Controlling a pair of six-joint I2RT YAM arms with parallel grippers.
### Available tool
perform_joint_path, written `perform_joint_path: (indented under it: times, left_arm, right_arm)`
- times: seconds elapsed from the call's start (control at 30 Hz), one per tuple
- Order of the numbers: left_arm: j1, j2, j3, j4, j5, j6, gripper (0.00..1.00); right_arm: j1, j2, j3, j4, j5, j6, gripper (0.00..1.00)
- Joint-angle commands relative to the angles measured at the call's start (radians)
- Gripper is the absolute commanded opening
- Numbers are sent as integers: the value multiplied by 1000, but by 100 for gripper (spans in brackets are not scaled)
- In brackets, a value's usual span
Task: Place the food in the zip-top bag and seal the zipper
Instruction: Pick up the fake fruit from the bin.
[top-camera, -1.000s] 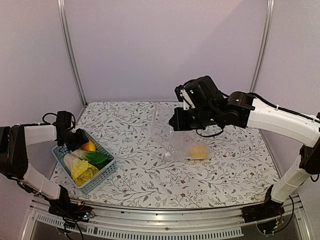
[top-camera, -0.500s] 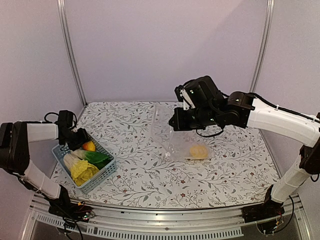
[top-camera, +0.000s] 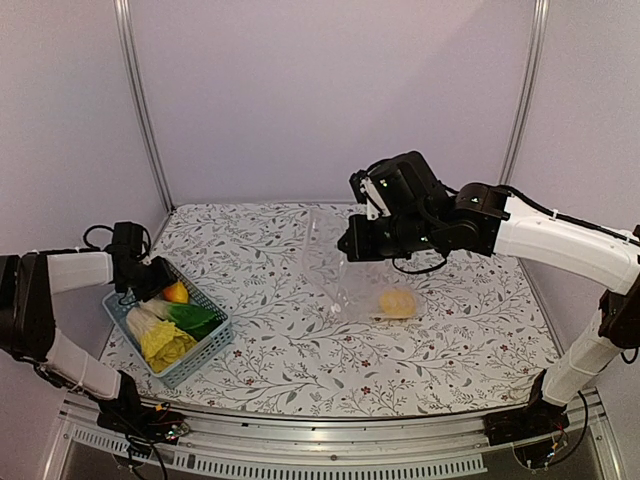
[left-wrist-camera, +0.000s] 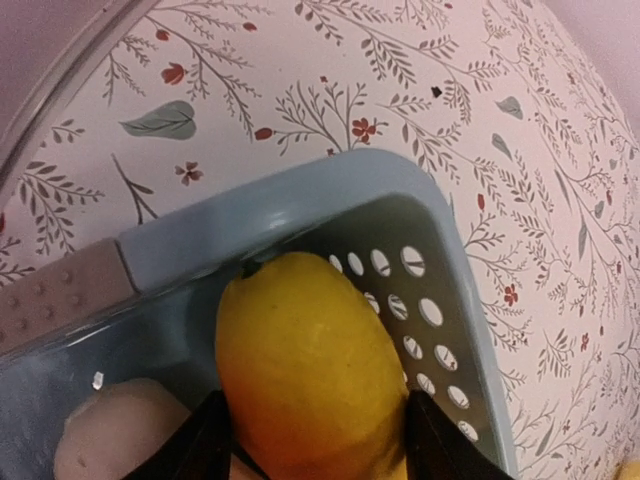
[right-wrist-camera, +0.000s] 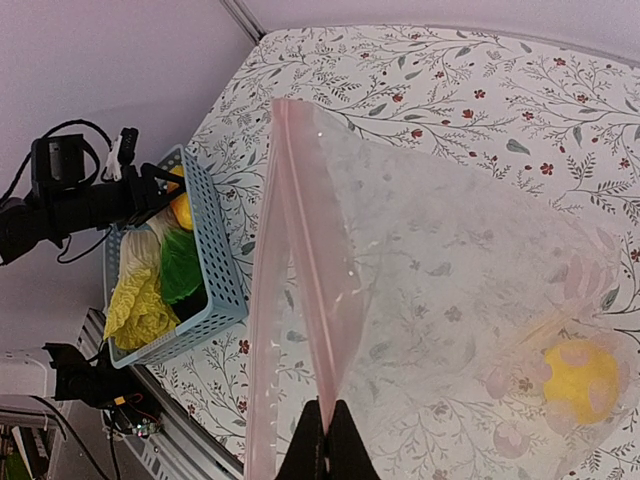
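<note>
Shows soft, even light with faint shadows, looks crisp from above, goes soft-focus on the close fruit (left-wrist-camera: 305, 370) at the left wrist, bends slightly at edges, glints mildly on the bag (right-wrist-camera: 440, 250).

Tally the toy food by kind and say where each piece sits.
Fruit: 2 (yellow fruit in the bag, orange fruit in the basket)
Leafy vegetables: 2 (cabbage and bok choy, both in the basket)
Total: 4
</note>
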Motion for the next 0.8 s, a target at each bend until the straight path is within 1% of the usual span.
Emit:
perform_joint_path:
  times: [0.0, 0.13, 0.37, 0.4, 0.53, 0.6, 0.63, 0.77]
  left_arm:
    - [-8, -105, -36, -27, -46, -11, 53]
    - [-6, -227, -49, -60, -91, -14, 54]
    - [-8, -400, -88, -131, -59, -39, 54]
    - [-18, -488, -111, -145, -46, -59, 54]
    - [-49, -635, -96, -181, 9, -85, 53]
    - [-63, -671, -61, -203, 45, -90, 53]
    - [-89, -675, -42, -210, 71, -91, 53]
    - [-172, -655, 39, -217, 172, -85, 53]
  right_arm:
    - [-8, -17, -1, 10, 1, 2, 0]
    - [-8, -26, -2, 10, 5, 2, 0]
    - [-8, -29, 2, 9, 1, -3, 0]
    - [-8, -30, 4, 8, 1, -5, 0]
    - [-8, -33, 10, 2, -2, -13, 0]
    - [-7, -34, 12, 1, -2, -17, 0]
    - [-9, -34, 15, -1, -1, -23, 0]
    - [-9, -25, 36, -14, -5, -30, 0]
